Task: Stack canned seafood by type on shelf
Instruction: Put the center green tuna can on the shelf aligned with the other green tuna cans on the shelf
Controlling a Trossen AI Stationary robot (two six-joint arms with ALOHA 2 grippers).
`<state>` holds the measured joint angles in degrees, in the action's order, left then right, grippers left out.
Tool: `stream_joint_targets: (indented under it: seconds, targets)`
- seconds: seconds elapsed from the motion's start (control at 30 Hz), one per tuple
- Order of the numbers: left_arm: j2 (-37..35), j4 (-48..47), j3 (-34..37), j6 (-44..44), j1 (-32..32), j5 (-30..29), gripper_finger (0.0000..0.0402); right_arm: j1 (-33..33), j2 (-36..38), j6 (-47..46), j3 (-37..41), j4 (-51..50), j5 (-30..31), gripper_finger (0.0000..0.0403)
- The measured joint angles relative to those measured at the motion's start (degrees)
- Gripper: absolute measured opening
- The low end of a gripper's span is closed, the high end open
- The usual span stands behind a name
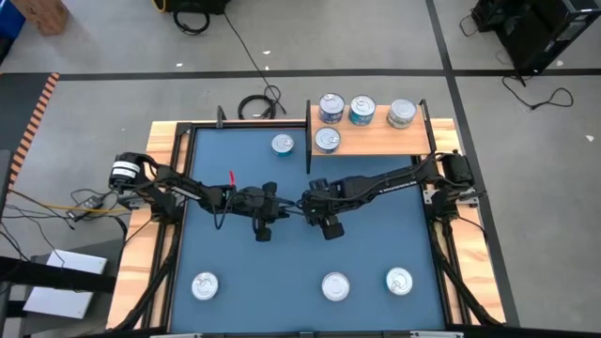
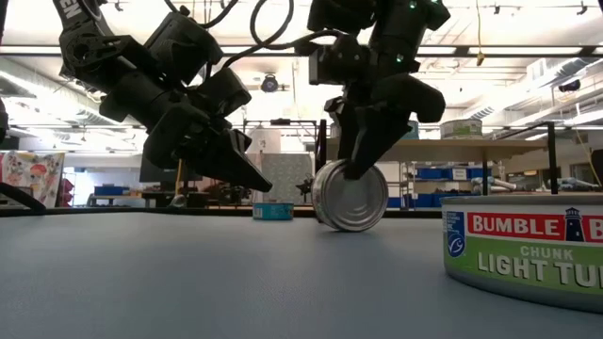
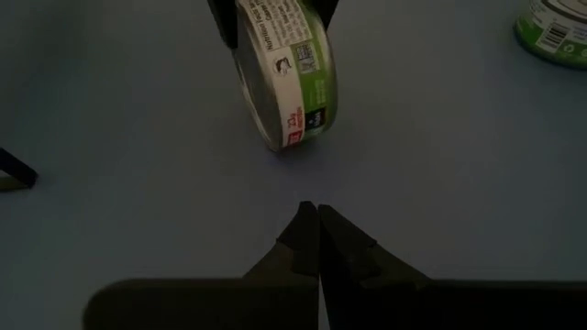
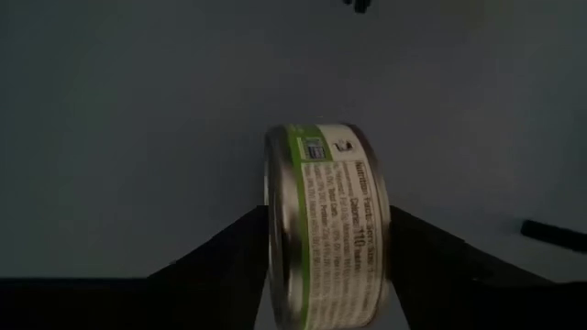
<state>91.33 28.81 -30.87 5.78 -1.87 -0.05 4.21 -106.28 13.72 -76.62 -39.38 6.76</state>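
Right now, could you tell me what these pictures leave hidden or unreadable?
- Green-labelled round tin on edge: high view hides it beneath the right gripper; the low view shows it touches the blue mat.
- Large green tin, low view: cut off by the picture's edge.
- Four silver-topped tins on the wooden shelf: labels too small to read.
- Left gripper: shut, empty.

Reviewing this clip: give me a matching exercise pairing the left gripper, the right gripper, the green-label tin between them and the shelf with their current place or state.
Things:
1. left gripper
2. right gripper
3. green-label tin
4. shelf

States:
A. holds four tins at the mat's far edge
B. shut, empty, pointing at the tin
C. standing on its edge on the blue mat
D. fingers on either side of the tin

Pairs: 1-B, 2-D, 3-C, 4-A
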Motion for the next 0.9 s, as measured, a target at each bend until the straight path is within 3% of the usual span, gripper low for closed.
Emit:
stream_joint_targets:
  seconds: [0.27, 0.47, 0.57, 0.7, 0.9]
  targets:
    - [0.0, -0.2, 0.0, 0.0, 0.0, 0.0, 0.0001, 0.2, -0.1, -0.5, 0.0, -0.3, 0.0, 0.0142]
    - [0.0, -0.1, 0.0, 0.0, 0.0, 0.0, 0.0001, 3.1, 0.4, -0.3, -1.7, -1.0, 4.5, 0.0142]
    - [0.0, -0.1, 0.0, 0.0, 0.0, 0.2, 0.0001, 5.9, 2.0, -1.2, -2.8, -2.3, 10.2, 0.0142]
    - [0.0, -0.3, 0.0, 0.0, 0.0, 0.2, 0.0001, 10.2, 5.9, -3.9, -2.9, -5.8, 23.0, 0.0142]
    - [0.0, -0.2, 0.0, 0.0, 0.0, 0.2, 0.0001, 13.9, 11.7, -17.7, -2.9, -20.5, 40.3, 0.0142]
